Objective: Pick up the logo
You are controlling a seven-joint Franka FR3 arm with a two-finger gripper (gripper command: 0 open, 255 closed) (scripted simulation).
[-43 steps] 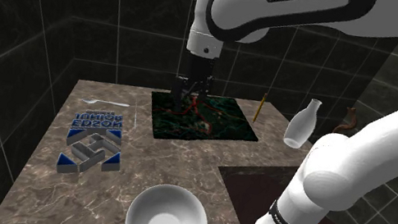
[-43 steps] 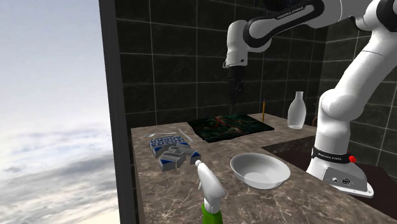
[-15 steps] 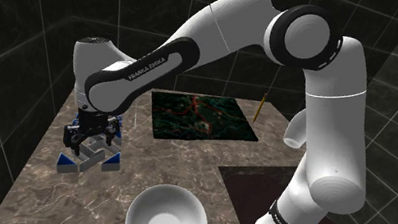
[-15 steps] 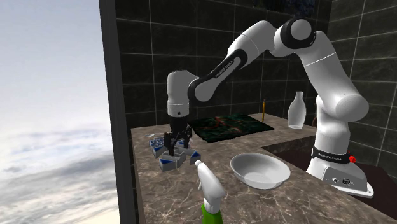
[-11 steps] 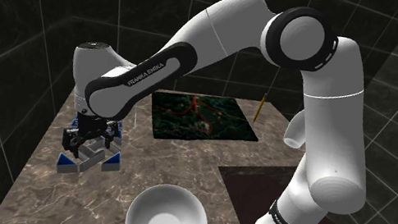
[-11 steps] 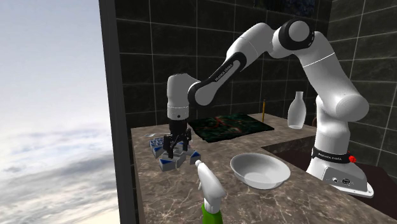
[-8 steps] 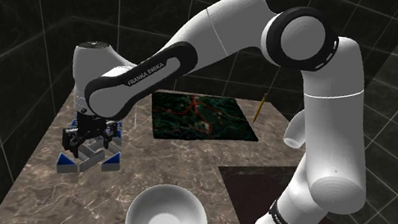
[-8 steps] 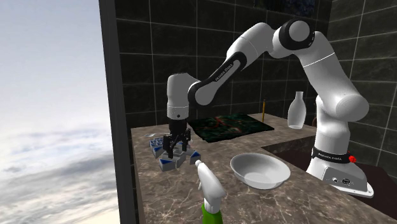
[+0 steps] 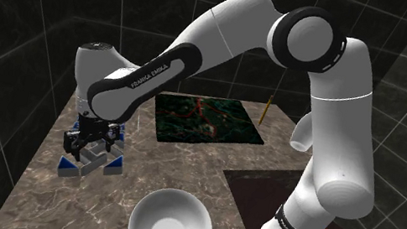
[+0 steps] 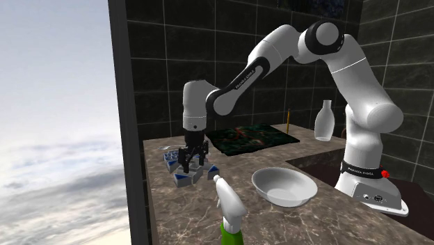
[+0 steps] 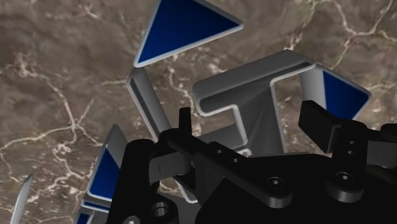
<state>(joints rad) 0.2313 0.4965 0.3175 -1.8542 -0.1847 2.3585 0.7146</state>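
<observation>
**A thin rib and a smooth top are inviting a slip**

The hand is hanging low over the logo, a flat cluster of grey bars and blue triangles. The logo is lying on the marble desk near the dark patterned mat, off the mat's side and not touching it. In the wrist view the fingers are standing apart, straddling the grey angular bar at the logo's middle. Whether either pad is touching that bar I cannot tell.

The bar is looking shallow, so fingers closing too high are likely to skate over its top edge instead of biting. If one finger is arriving before the other, the logo may be sliding or turning on the polished stone. A wide piece held by one narrow rib is also likely to tip as it rises. The desk's open edge is running along the logo's side away from the mat, so a hard shove could be sending the logo over it.

A white bowl is sitting well apart from the mat. A spray bottle with a green body is standing farther from the mat than the bowl. A white bottle is standing past the mat's opposite side, and a thin yellow stick is standing by the mat's far corner. None of these is crowding the logo, and nothing is blocking a straight lift.
</observation>
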